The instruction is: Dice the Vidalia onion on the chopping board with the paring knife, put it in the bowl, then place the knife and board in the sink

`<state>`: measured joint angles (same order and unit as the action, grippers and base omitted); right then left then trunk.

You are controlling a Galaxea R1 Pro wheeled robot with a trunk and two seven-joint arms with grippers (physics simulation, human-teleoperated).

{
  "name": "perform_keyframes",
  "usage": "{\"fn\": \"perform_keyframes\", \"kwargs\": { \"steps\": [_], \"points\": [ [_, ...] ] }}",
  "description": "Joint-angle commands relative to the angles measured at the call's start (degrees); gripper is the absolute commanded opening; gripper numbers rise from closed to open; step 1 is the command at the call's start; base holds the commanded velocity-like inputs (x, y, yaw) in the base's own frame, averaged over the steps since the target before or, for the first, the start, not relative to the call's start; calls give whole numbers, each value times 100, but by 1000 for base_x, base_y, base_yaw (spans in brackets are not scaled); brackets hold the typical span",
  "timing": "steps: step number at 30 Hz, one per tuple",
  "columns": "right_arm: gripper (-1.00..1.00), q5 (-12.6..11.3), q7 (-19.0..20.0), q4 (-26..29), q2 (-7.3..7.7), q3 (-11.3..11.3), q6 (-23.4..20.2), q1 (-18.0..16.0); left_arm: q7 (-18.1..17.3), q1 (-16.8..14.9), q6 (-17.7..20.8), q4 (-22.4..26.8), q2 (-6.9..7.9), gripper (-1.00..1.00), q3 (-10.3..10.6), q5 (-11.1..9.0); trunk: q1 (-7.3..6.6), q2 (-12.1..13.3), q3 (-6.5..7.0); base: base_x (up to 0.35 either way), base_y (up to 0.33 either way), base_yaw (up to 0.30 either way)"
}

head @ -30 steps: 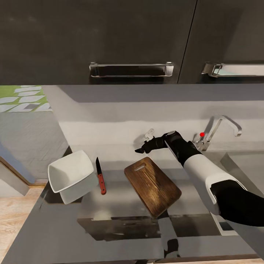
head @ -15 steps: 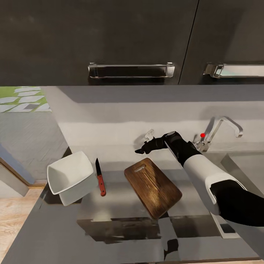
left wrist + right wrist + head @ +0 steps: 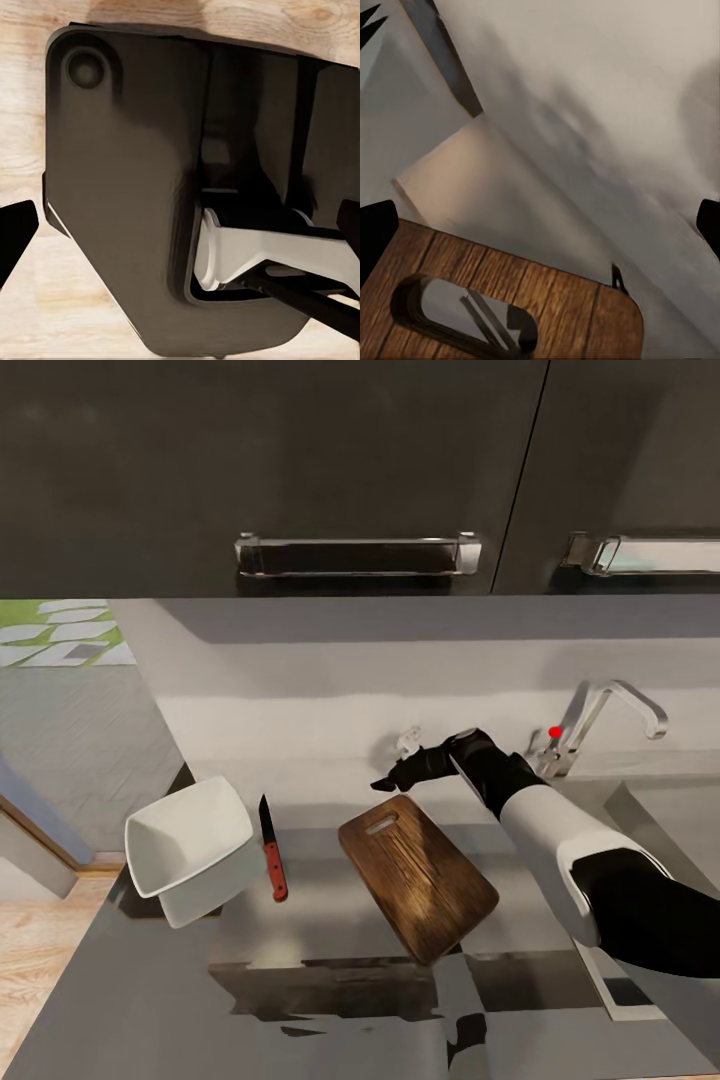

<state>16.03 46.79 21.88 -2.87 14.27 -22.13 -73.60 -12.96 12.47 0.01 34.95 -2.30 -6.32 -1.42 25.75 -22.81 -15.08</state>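
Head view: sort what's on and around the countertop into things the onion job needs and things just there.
Job:
chopping board
paring knife
bowl
countertop
sink, seen by its tap
right end effector, hovering past the board's slotted end, empty

Just there:
dark wall cabinets
cabinet handles
wooden floor

Soft even light, no hard glare. Countertop (image 3: pixel 330 1000) shiny, mirrors dark shapes. Dark shadow under cabinets (image 3: pixel 300 470). Wrist views blurry close up. Edges not bent.
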Motion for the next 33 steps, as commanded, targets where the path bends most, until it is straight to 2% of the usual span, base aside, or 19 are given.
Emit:
{"fn": "perform_keyframes", "kwargs": {
  "steps": [1,5,11,18,33],
  "points": [
    [100,47,23,-48,-2,11,-20,-4,-48,2,1,-21,-7,100,-42,-10,3,-11,-10,0,0,0],
    [100,128,10,-95,-3,77,-16,-3,-48,2,0,-39,-7,100,-44,-10,3,-11,-10,0,0,0],
    [100,381,6,-303,-3,108,74,-3,-48,2,1,-49,-7,100,-39,-11,3,-11,-10,0,0,0],
    [100,422,6,-494,24,111,282,4,-48,2,-1,-49,-9,100,-36,-13,3,-11,-10,0,0,0],
    [100,436,6,-520,45,111,305,4,-48,2,2,-53,-16,100,-36,-16,3,-11,-10,0,0,0]
  ]
}}
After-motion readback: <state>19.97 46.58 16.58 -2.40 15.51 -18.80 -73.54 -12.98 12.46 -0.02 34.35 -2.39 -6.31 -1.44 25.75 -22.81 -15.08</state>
